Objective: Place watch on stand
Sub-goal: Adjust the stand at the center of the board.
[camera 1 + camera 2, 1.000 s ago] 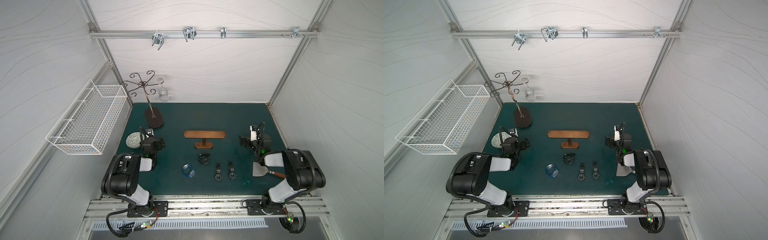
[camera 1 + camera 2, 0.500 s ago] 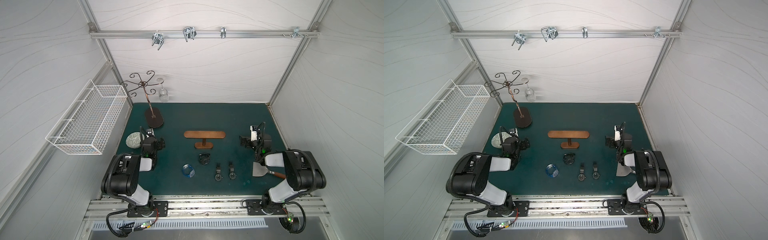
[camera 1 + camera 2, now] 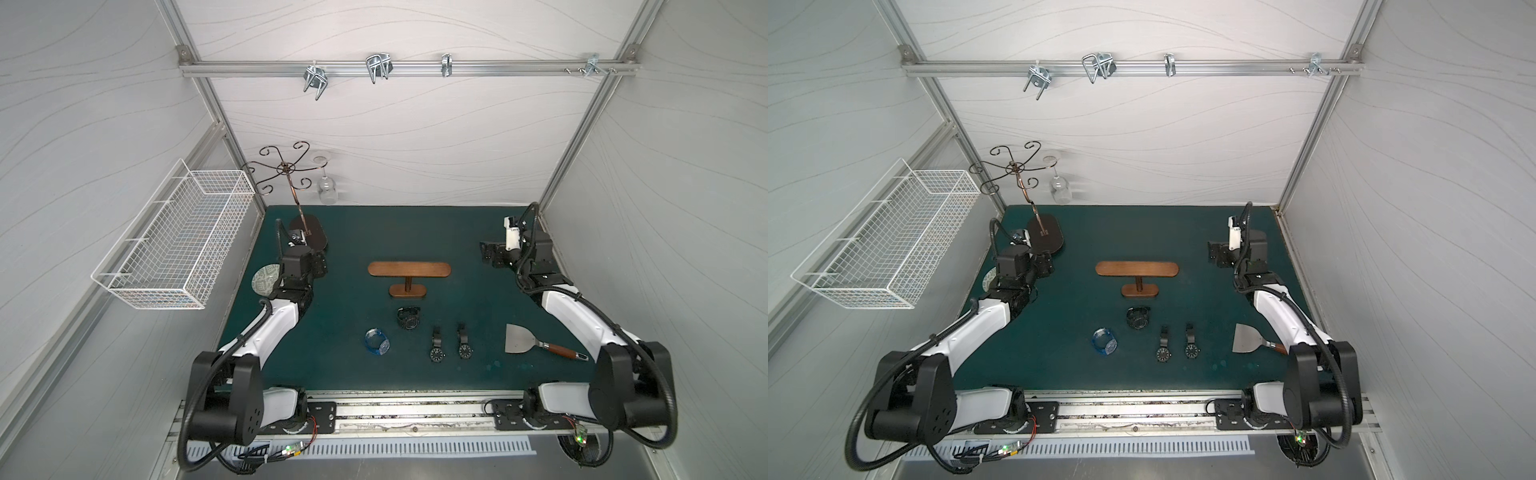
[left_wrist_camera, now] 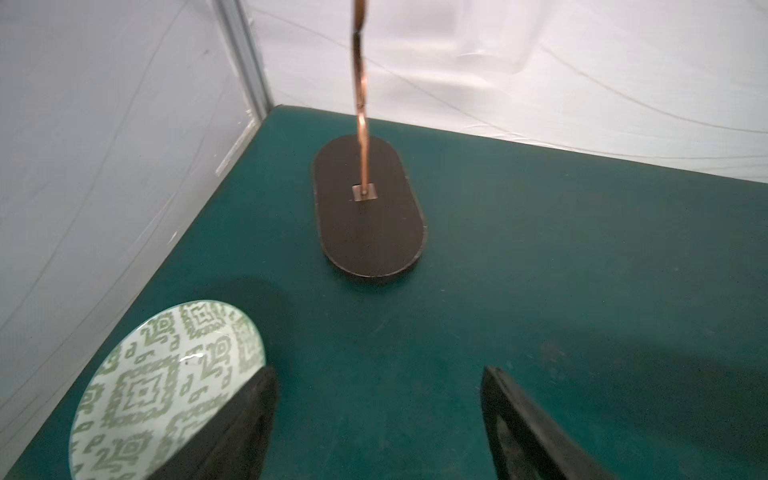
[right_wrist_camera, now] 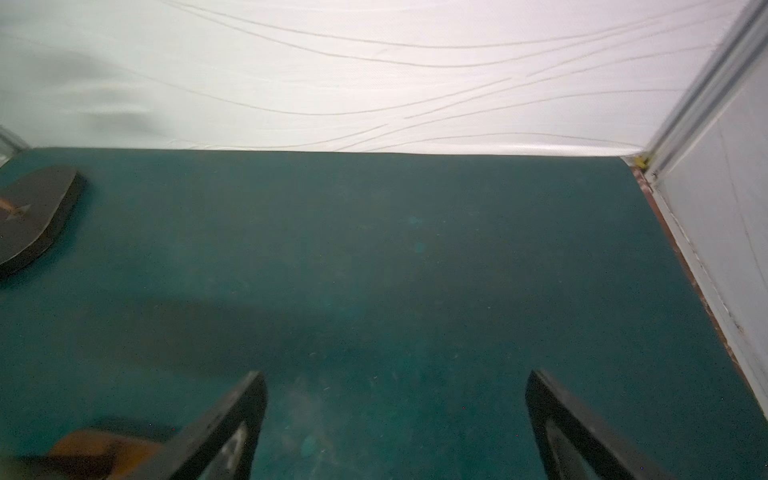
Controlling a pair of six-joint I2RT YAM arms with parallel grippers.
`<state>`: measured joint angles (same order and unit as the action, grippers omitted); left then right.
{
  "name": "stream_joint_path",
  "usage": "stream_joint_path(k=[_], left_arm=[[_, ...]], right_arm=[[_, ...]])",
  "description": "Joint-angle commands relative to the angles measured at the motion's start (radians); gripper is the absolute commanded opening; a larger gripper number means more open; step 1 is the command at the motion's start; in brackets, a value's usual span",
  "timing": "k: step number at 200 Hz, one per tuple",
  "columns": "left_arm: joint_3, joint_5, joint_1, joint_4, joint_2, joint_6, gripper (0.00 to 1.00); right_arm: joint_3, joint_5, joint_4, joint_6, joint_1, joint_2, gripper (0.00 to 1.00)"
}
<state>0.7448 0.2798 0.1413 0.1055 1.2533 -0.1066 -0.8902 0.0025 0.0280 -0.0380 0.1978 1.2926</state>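
A white wire basket (image 3: pixel 166 249) hangs on the left wall, beside the green mat (image 3: pixel 457 232). At the mat's left edge lies a green-patterned plate (image 4: pixel 158 386), partly hidden by the left arm in both top views. The left gripper (image 4: pixel 378 374) hovers just right of the plate, and its fingers (image 4: pixel 249 415) are spread apart with only bare mat between them. Just beyond it, in the far left corner, a tall metal rack (image 3: pixel 309 237) stands on a dark oval base. A clear glass (image 3: pixel 327 191) hangs upside down from one of its curled arms.

Toward the middle, a blue watch (image 3: pixel 377 341) lies on the near part of the mat with its strap looped. Just right of it and a little farther back sits a chunky black watch (image 3: pixel 409 318), also looped. Beyond that, near the mat's centre, the wooden stand (image 3: pixel 409 269) is upright, its long crossbar running left to right. Right of the chunky one, a slim black watch (image 3: pixel 436 343) and a second slim black watch (image 3: pixel 464 340) lie side by side with their faces nearest. All four watches rest on the mat, apart from the stand.

Farther right lies a metal scraper (image 3: pixel 519 338), its brown handle pointing right under the right arm. The right gripper (image 5: pixel 397 374) hovers over the far right of the mat, its fingers (image 5: pixel 224 424) spread wide around nothing.
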Motion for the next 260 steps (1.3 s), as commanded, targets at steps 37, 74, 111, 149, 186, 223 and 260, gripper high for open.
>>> stream_joint_path(k=[37, 74, 111, 149, 186, 223, 260], left_arm=[[0.38, 0.203, 0.265, -0.495, -0.032, 0.102, 0.75], [0.514, 0.203, 0.345, -0.648, -0.058, 0.217, 0.73], [0.614, 0.029, 0.373, -0.72, -0.032, 0.551, 0.6], [0.603, -0.258, 0.273, -0.666, -0.049, 0.864, 0.63], [0.601, -0.44, 0.204, -0.883, -0.014, 1.246, 0.59], [0.676, -0.498, 0.244, -1.013, 0.07, 1.392, 0.56], [0.635, -0.372, 0.34, -0.984, 0.109, 1.493, 0.57]], right_arm=[[-0.275, 0.099, -0.593, -0.095, 0.144, -0.129, 0.99], [-0.352, 0.061, -0.762, -0.139, 0.16, -0.172, 0.99], [-0.338, -0.05, -0.813, -0.197, 0.167, -0.218, 0.99], [-0.41, -0.032, -0.89, -0.186, 0.19, -0.201, 0.99], [-0.505, -0.037, -1.012, -0.139, 0.219, -0.147, 0.99], [-0.443, 0.0, -1.05, -0.137, 0.226, -0.221, 0.99], [-0.353, -0.017, -1.066, -0.167, 0.227, -0.259, 0.99]])
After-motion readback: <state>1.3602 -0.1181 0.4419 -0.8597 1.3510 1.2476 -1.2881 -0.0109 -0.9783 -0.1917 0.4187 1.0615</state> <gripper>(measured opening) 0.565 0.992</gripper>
